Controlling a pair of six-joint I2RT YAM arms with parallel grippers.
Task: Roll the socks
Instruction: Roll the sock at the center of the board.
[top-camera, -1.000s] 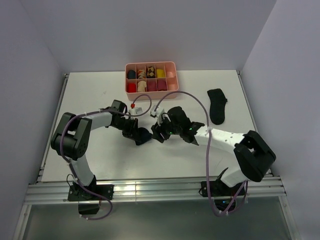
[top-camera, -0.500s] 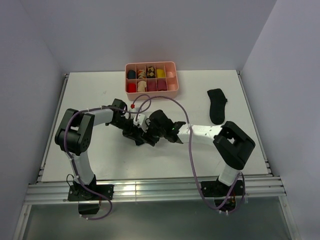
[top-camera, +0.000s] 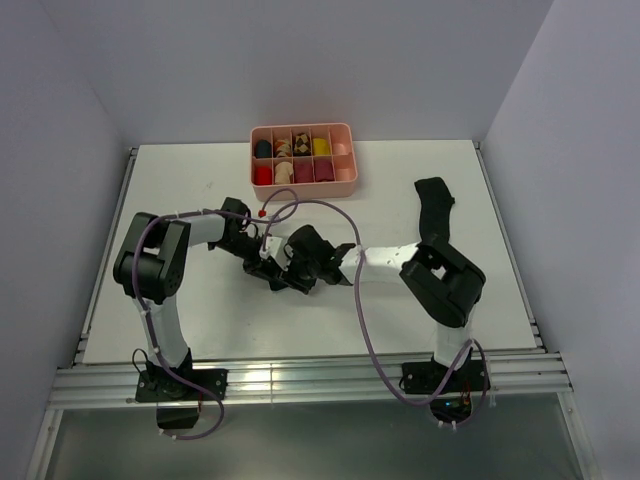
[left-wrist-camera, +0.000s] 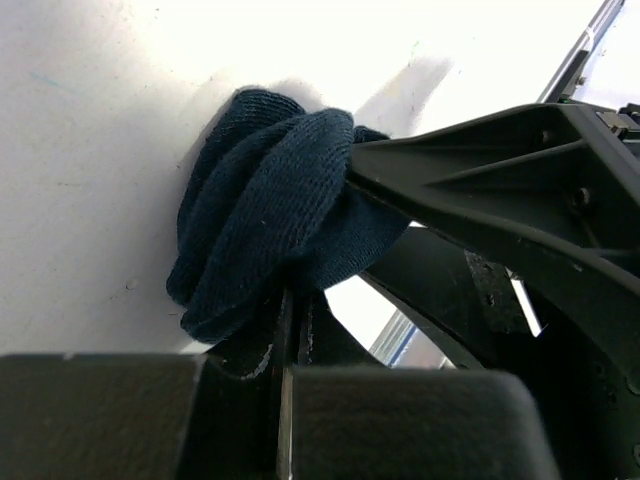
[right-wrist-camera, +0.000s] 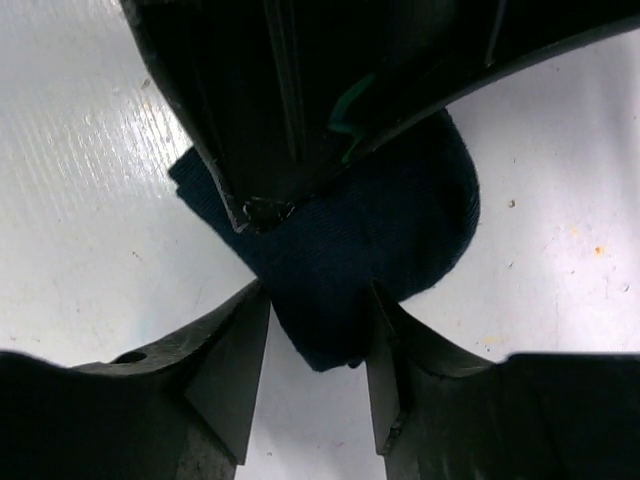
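Down on the white table (top-camera: 180, 190), on the near side of the pink tray (top-camera: 304, 186) and well apart from it, both arms meet over one bundle. That's the rolled sock (left-wrist-camera: 270, 200), dark fabric wound into a fat knot and resting on the tabletop. In the left wrist view the left gripper (left-wrist-camera: 295, 310) has its fingers pressed together, with the lower fold of the sock caught right at the seam between them: a tight pinch. The right gripper (right-wrist-camera: 320, 330) faces the left one across the bundle. Its two fingers stand apart with the tapered end of the sock between them, both tips against the cloth. Whether they are squeezing or only touching, I cannot tell. From overhead the two black grippers sit nose to nose and hide most of the bundle. Further back, to the right of the tray and a little nearer than it, the flat black sock (top-camera: 433, 200) lies unrolled, its near end hidden under the right arm's elbow. At the back sits the tray itself, with small coloured bundles in its compartments.
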